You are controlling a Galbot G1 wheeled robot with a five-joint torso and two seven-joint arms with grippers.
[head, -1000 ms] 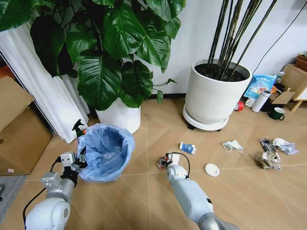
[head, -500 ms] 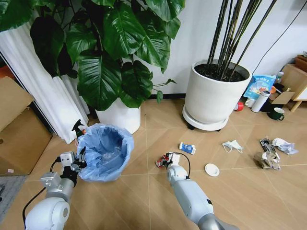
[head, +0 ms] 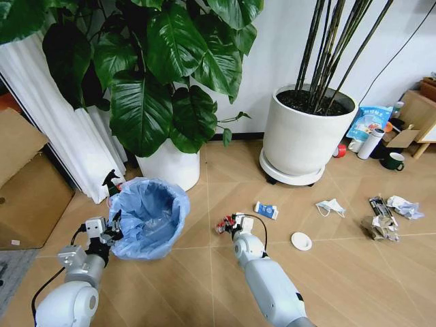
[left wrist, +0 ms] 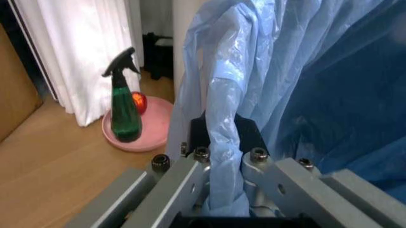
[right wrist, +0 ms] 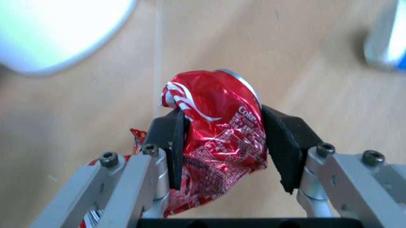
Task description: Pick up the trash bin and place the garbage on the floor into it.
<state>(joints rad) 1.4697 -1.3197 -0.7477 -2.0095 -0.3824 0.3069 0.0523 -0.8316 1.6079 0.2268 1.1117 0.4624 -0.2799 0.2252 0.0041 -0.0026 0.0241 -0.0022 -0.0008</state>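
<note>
The trash bin (head: 151,216), lined with a crinkly light-blue bag, hangs at the left, tilted toward me. My left gripper (head: 113,229) is shut on the bag-covered rim (left wrist: 223,156). My right gripper (head: 227,224) is shut on a crushed red can (right wrist: 219,137), held above the floor just right of the bin. More garbage lies on the floor to the right: a blue-white carton (head: 266,210), a white disc (head: 301,240), a face mask (head: 331,207), crumpled white paper (head: 405,206) and brownish and dark wrappers (head: 380,221).
Two big white plant pots (head: 305,136) (head: 170,165) stand behind. A green spray bottle (left wrist: 124,104) sits on a pink dish by the white curtain. Cardboard boxes (head: 27,184) are at the left. A mug (head: 393,161), bottle and blue bag stand far right.
My right gripper has moved left toward the bin with the red can in it. The left arm and bin have stayed put.
</note>
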